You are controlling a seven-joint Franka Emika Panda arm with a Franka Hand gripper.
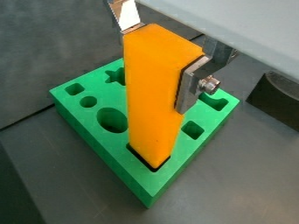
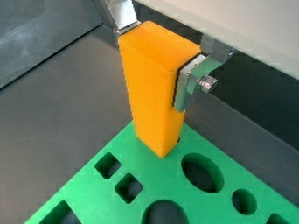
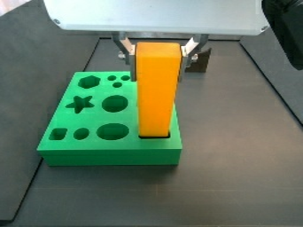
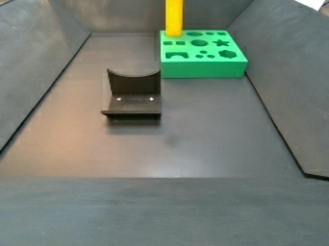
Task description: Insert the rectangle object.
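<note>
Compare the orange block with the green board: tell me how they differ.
The rectangle object is orange-yellow; the green board is green. The block stands tall and upright in a corner slot, gripped near its top by the pincer; the board lies flat and low. The block's faces are plain; the board has shaped holes. Both look smooth.

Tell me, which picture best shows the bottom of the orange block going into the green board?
A wrist view: the rectangle object stands with its foot inside a rectangular hole of the green board, the tool gripping its top. A side view shows that too, less closely. Another wrist view hides the hole; the far side view is too small.
</note>
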